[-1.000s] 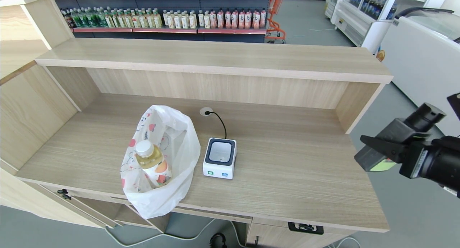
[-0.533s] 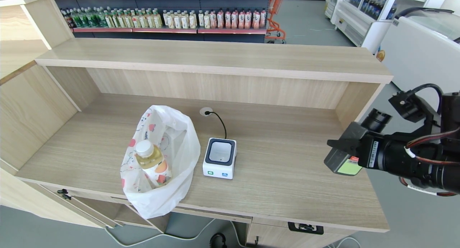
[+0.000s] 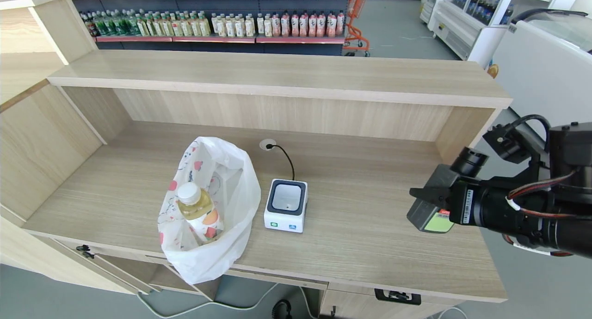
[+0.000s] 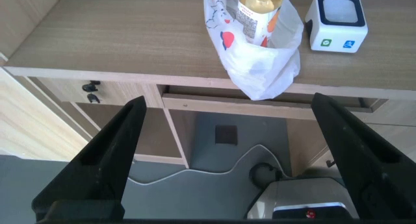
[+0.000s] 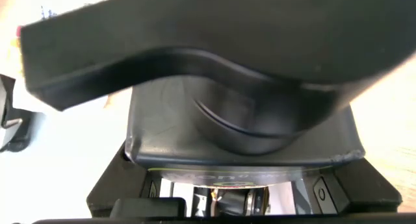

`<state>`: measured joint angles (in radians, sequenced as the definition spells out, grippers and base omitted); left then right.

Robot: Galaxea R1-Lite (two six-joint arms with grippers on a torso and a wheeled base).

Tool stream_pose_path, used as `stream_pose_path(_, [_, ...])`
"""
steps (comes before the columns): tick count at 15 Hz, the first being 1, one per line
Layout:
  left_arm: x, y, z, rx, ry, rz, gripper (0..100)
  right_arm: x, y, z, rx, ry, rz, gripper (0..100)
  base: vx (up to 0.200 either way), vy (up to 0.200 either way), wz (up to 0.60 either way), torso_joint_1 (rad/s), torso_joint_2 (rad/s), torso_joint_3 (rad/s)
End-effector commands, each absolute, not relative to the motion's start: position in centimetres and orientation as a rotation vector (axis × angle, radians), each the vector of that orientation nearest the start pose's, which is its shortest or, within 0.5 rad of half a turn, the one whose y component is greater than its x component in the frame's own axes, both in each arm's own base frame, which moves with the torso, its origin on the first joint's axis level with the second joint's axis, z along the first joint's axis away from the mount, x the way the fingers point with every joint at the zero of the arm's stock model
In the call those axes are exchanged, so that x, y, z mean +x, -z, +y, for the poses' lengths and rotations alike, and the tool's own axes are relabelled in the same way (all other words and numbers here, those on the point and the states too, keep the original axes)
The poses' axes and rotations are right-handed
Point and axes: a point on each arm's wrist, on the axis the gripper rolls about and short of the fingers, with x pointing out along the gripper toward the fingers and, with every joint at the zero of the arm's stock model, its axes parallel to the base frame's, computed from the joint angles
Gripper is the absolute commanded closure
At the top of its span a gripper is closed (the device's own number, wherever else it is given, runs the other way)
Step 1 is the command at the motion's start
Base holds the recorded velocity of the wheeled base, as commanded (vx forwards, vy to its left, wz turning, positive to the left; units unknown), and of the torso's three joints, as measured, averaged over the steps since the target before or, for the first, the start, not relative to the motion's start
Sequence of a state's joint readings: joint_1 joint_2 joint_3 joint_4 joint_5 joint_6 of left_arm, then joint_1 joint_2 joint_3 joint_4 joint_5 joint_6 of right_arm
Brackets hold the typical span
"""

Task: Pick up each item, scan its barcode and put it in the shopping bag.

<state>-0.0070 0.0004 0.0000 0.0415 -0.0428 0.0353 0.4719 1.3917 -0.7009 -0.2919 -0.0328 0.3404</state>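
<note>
A white plastic shopping bag (image 3: 231, 194) with red prints stands open at the counter's front left. A bottle (image 3: 196, 208) of yellow drink with a white cap stands inside it. Just right of the bag sits the white barcode scanner (image 3: 286, 205), its dark window facing up. My right gripper (image 3: 428, 208) hangs over the counter's right end, shut on a dark grey pack (image 3: 430, 221) with a green label; the pack (image 5: 240, 146) is pressed close to the right wrist camera. My left gripper (image 4: 234, 159) is open and holds nothing, raised in front of the counter, with the bag (image 4: 260, 62) and scanner (image 4: 337, 15) beyond it.
The scanner's black cable (image 3: 284, 157) runs to a grommet behind it. A raised ledge (image 3: 277, 76) walls the counter's back and sides. Drawers with keys (image 4: 91, 89) sit under the front edge. Bare counter (image 3: 370, 217) lies between scanner and right gripper.
My right arm has swung left from beyond the counter's right end to above it, carrying the dark pack. The head camera has shifted slightly.
</note>
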Motion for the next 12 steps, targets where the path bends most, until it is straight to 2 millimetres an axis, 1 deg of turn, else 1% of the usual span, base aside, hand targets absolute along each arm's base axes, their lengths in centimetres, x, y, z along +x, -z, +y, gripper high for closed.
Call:
stream_pose_path(1, [-2.3, -7.1, -0.1, 0.035, 0.051, 0.041, 0, 19.8, -20.1, 10.6, 0.225, -0.385, 0.464, 100, 0.0, 0.2, 0.0, 0.002, 0.0, -0.002])
stream_pose_path(3, [-2.3, -7.1, -0.1, 0.035, 0.051, 0.041, 0, 19.8, -19.9, 11.3, 0.217, -0.406, 0.479, 100, 0.0, 0.2, 0.0, 0.007, 0.0, 0.002])
stream_pose_path(5, [-2.3, -7.1, -0.1, 0.035, 0.051, 0.041, 0, 20.5, -19.9, 11.9, 0.215, -0.41, 0.481, 100, 0.0, 0.2, 0.0, 0.002, 0.0, 0.005])
stream_pose_path(8, [-2.3, -7.1, -0.1, 0.035, 0.051, 0.041, 0, 22.7, -20.0, 12.9, 0.207, -0.356, 0.472, 100, 0.0, 0.2, 0.0, 0.002, 0.0, 0.002])
stream_pose_path(9, [-2.3, -7.1, -0.1, 0.035, 0.051, 0.041, 0, 23.8, -19.7, 13.4, 0.194, -0.312, 0.469, 100, 0.0, 0.2, 0.0, 0.012, 0.0, -0.002])
stream_pose_path(11, [-2.3, -7.1, -0.1, 0.039, 0.051, 0.04, 0, 24.9, -19.5, 14.1, 0.186, -0.288, 0.47, 100, 0.0, 0.2, 0.0, 0.002, 0.0, 0.002])
stream_pose_path(12, [-2.3, -7.1, -0.1, 0.039, 0.051, 0.04, 0, 25.6, -19.2, 14.5, 0.178, -0.275, 0.477, 100, 0.0, 0.0, 0.0, 0.0, 0.0, 0.0])
